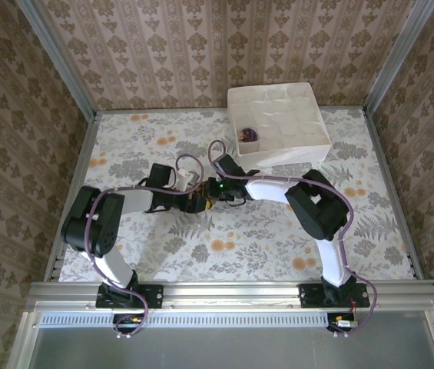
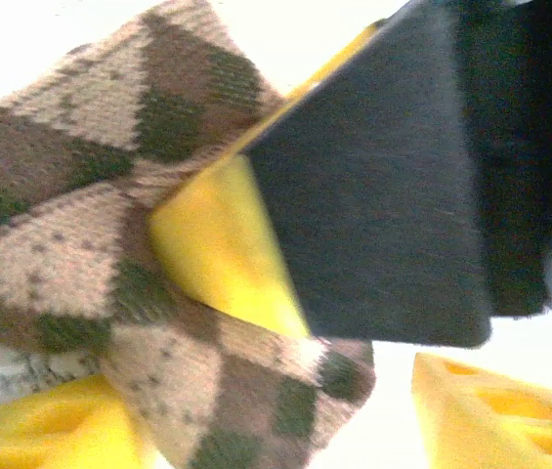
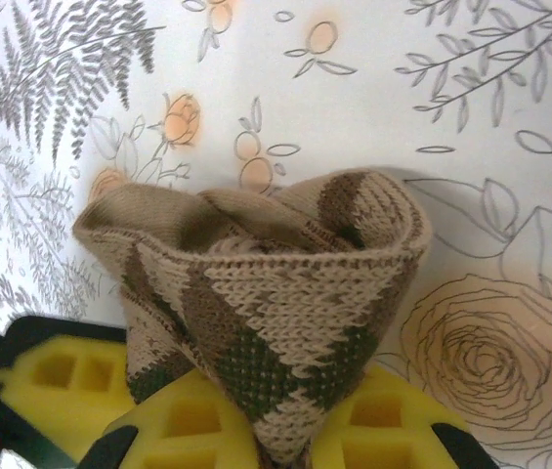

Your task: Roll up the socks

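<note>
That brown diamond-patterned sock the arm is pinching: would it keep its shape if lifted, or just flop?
Probably floppy: the argyle sock folds and bunches above the right gripper and shows no rigid shape. It is likely light for its size, being hollow, thin knit. The coarse knit should grip rather than slip, though it may unfurl once released.
</note>
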You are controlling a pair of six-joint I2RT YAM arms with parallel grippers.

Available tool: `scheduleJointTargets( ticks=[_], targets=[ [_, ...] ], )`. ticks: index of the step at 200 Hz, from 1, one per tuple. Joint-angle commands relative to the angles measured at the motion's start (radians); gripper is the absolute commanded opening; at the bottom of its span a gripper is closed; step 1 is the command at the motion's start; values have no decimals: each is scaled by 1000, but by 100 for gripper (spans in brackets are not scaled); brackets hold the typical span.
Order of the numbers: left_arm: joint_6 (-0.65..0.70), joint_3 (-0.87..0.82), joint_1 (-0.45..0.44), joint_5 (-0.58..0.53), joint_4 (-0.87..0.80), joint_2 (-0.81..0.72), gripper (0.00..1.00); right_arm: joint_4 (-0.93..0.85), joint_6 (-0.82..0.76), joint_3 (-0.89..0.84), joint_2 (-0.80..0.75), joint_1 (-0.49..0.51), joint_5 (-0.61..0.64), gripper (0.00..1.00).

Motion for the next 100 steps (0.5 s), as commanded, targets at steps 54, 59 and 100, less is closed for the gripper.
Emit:
scheduleJointTargets(
  ticks=[54,59,100],
  targets=[
    [-24,-159,63,-95,38,-402,100,82,-182,-198,-220,15,96,0],
    [-41,-172,72,-106,56,-428,100,103,-194,-210,-239,14,95,0],
    [-144,-231,131,-196,125,-604,100,173,-363,-266,-409,4,81,0]
  ],
)
